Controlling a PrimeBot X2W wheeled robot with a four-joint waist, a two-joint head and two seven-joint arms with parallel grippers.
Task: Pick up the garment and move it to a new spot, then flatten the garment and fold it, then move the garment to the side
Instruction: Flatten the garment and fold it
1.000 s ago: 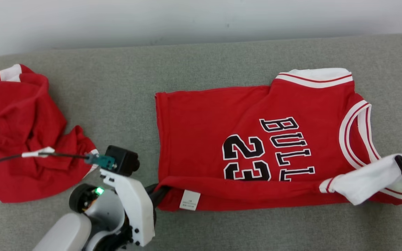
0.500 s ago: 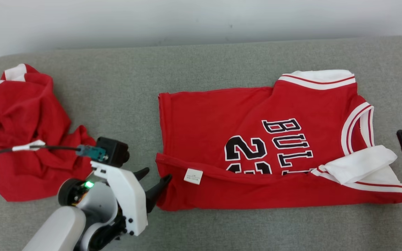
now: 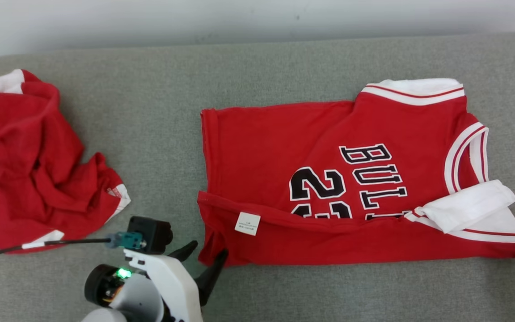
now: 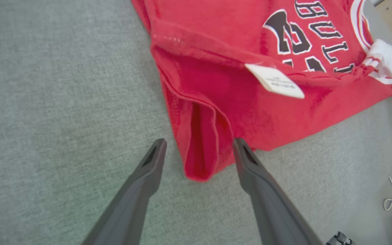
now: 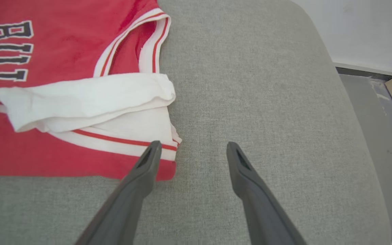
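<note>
**Red jersey flat on the pad, both claws spread and empty**

Grey cushioned surface runs the full width of the head view and meets a pale wall at the far side. Its right end curves off just past the jersey, with floor beyond it in the right wrist view.

The red jersey lies right of centre, hem toward the robot's left and armholes toward its right. Its near long edge is folded up over the lower part of the number. Bare grey cloth runs in a strip along the near side, in a wider band behind the jersey, and in the gap between it and a crumpled red garment at the far left.

The left gripper sits at the jersey's near left corner with its jaws wide apart. The hem corner lies between the two fingers, ungripped; whether either finger touches the cloth I cannot tell.

The right gripper is at the near right corner, equally wide and holding nothing. One finger overlaps the striped trim, the other is over bare grey.

A white shoulder flap lies doubled over. A small white label sticks out of the fold.
</note>
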